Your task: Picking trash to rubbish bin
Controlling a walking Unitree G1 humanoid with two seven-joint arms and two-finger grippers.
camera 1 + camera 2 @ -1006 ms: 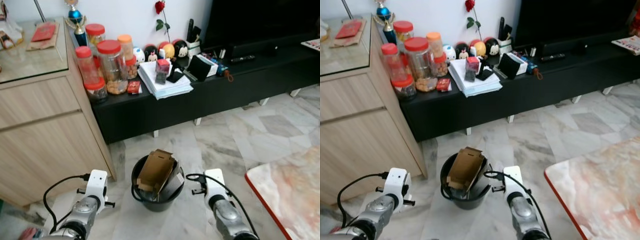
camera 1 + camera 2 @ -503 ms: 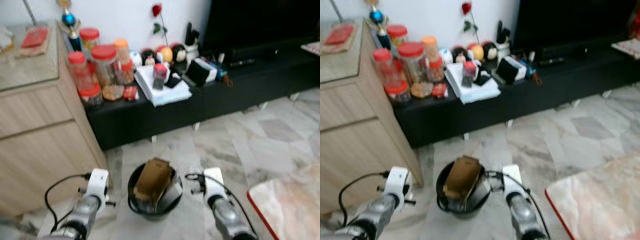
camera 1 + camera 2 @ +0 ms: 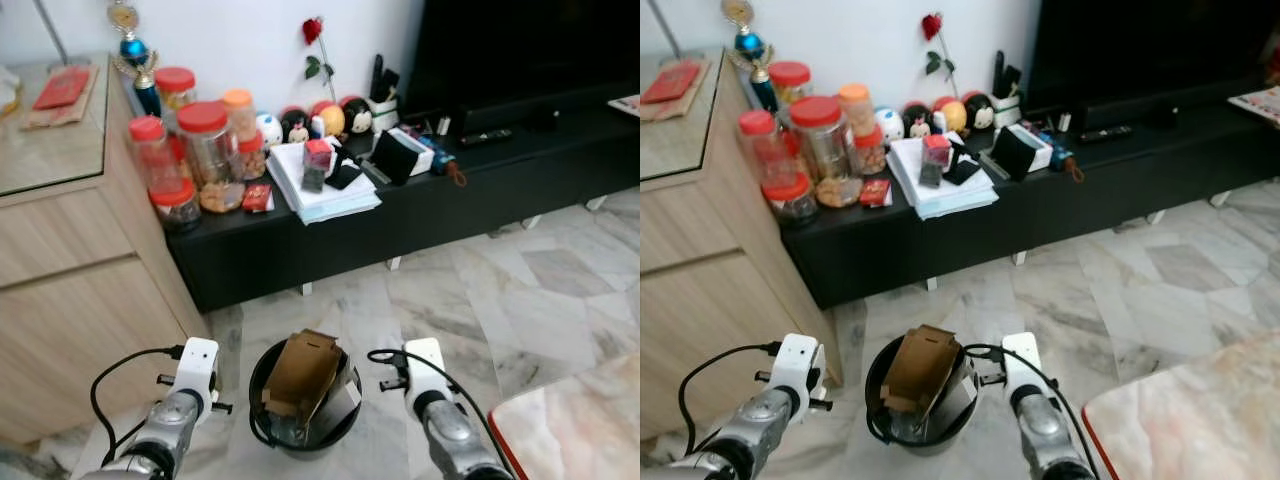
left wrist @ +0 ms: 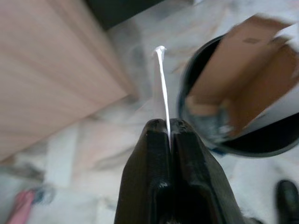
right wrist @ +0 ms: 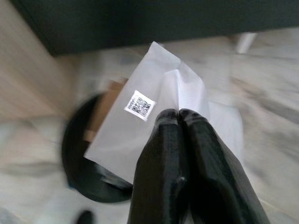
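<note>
A: The right gripper is being held closed on a white packet with a printed code label; in the right wrist view the packet is being carried above the rim of the black rubbish bin. The left gripper is being pressed shut on a thin white sheet, seen edge-on, just beside the bin.

B: What is being registered as changed?

A: Compared with one second ago, the whole head view is being shifted: the bin is now lying lower in the frame and the low black bench is sitting lower too. This is being attributed to camera motion, not to the objects. The cardboard box is remaining upright in the bin. Both arms are being kept either side of it as before.

B: What is being concluded for the task?

A: Both pieces of trash are judged as not yet released, so the drop is pending.

B: What room is being left?

A: The bin is largely being occupied by the box, so open space at its mouth is narrow. The wooden cabinet is standing near the left arm. The red-edged marble slab is lying near the right arm. Open marble floor is being left ahead.
</note>
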